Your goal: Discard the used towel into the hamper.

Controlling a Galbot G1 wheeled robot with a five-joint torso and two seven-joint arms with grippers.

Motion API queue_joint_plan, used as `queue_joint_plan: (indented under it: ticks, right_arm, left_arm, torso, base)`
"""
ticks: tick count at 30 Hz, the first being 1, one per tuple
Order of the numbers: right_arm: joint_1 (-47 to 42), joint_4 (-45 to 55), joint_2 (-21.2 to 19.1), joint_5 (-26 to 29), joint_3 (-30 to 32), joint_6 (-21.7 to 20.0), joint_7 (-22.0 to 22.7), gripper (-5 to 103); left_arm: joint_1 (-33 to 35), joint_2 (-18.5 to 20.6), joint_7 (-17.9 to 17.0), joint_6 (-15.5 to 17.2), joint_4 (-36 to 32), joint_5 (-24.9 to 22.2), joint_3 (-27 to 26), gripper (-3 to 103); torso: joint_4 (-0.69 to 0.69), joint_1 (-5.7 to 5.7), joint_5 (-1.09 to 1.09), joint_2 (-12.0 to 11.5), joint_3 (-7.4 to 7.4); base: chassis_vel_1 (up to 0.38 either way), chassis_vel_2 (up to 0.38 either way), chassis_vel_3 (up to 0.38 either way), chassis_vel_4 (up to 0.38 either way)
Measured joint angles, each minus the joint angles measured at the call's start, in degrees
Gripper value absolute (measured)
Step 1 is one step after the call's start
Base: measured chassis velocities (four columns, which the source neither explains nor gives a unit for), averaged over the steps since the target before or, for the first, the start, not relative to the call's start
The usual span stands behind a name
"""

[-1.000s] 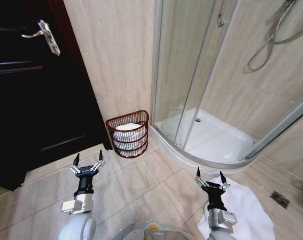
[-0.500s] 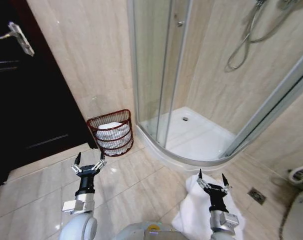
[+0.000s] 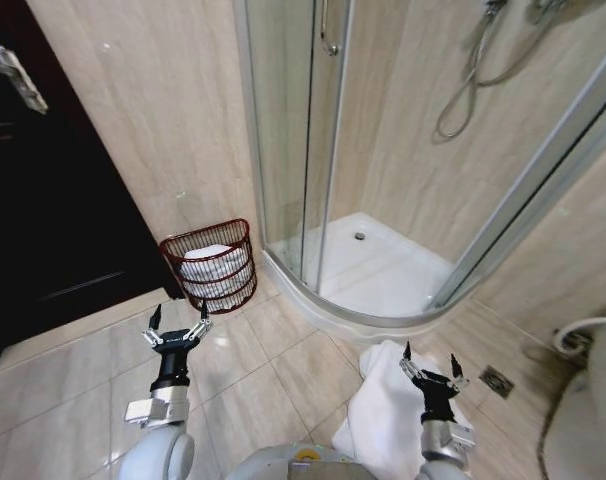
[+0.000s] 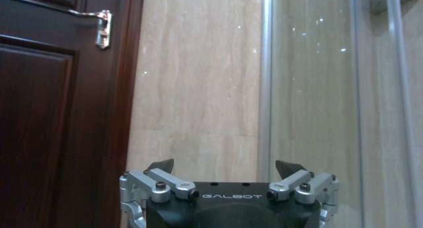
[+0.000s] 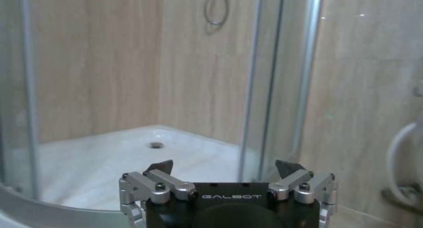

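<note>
both jaws spread wide, holding nothing. left gripper hovers over floor tiles near the hamper, which sits against the wall by the shower enclosure, white cloth inside. right gripper above a white towel on the floor.

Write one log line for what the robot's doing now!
left gripper: open, empty | right gripper: open, above white towel on floor | hamper: by wall, white cloth inside

Bathroom with beige stone-look walls and glossy tiled floor; a curved glass shower enclosure stands right of a dark wooden door
</note>
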Motion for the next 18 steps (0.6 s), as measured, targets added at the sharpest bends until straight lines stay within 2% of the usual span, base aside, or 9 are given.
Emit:
queue_joint_plan:
  ticks: [6,9,12,14,16,18]
  right_arm:
    - [0.93,-3.51,-0.23,2.27,1.43,-0.17,0.24,100]
    - [1.7,-5.1,0.1,4.24,1.73,-2.38,0.51,100]
    - [2.14,-7.16,-1.38,9.25,1.78,-3.29,-2.63,100]
    - [2.21,-7.58,-1.48,9.26,1.84,-3.14,-3.22,100]
    - [2.84,-10.85,-1.69,8.9,2.79,-1.82,-8.11,100]
    - [3.02,-11.92,-1.96,9.14,2.91,-1.38,-9.54,100]
  left_arm:
    - [0.15,0.11,0.09,-1.17,0.04,-0.13,0.16,100]
    - [0.1,-0.08,0.09,-1.66,0.07,-0.17,0.49,100]
    - [0.31,-0.79,0.28,-1.67,-0.11,0.7,1.32,100]
    - [0.35,-0.81,0.31,-1.67,-0.12,0.75,1.35,100]
    - [0.82,-0.77,0.37,-1.93,-0.1,0.96,1.42,100]
    - [0.89,-0.67,0.38,-2.14,0.04,0.96,1.34,100]
  torso:
    - [-0.01,0.0,0.02,0.02,0.01]
    - [0.0,0.0,0.03,0.02,0.02]
    - [0.02,0.0,0.01,0.04,0.02]
    - [0.02,0.0,0.01,0.04,0.02]
    - [0.01,0.0,0.02,0.05,0.03]
    - [0.0,0.0,0.02,0.05,0.03]
  base:
    - [-0.081,-0.052,-0.018,-0.038]
    - [-0.024,-0.01,-0.002,0.002]
    - [0.0,0.0,0.0,0.0]
    - [0.0,0.0,0.0,0.0]
    - [0.0,0.0,0.0,0.0]
    - [0.0,0.0,0.0,0.0]
